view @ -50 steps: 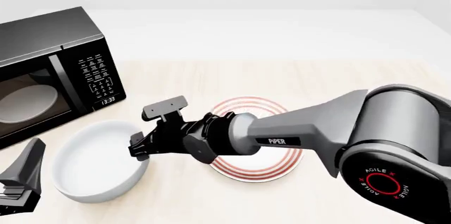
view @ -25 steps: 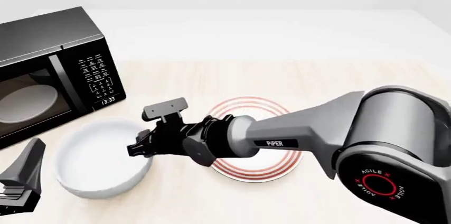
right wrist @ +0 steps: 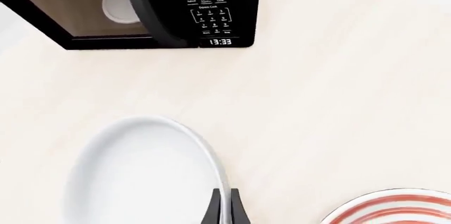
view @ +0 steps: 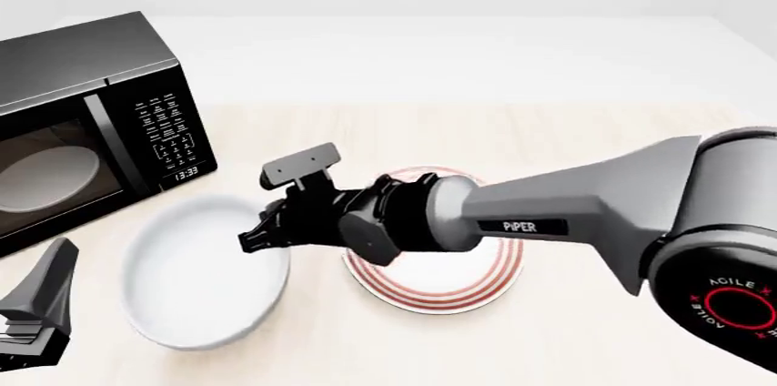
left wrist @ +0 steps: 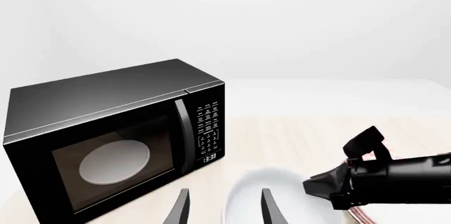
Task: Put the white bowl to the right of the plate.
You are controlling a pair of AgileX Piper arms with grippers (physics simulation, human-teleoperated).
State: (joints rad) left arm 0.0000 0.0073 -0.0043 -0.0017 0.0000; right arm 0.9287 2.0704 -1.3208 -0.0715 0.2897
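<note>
The white bowl sits left of the red-ringed plate in the front view, tilted, its right rim lifted. My right gripper is shut on the bowl's right rim. The right wrist view shows both fingers pinching the rim of the bowl, with the plate's edge at the corner. My left gripper hangs open at the front left, away from the bowl. The left wrist view shows its fingertips apart, with the bowl beyond them.
A black microwave stands at the back left, door shut, a pale dish behind its window. My right arm stretches across the plate from the right.
My right gripper has lifted the bowl's right rim and drawn it a little right and up; the bowl now tilts. The left arm has not moved.
</note>
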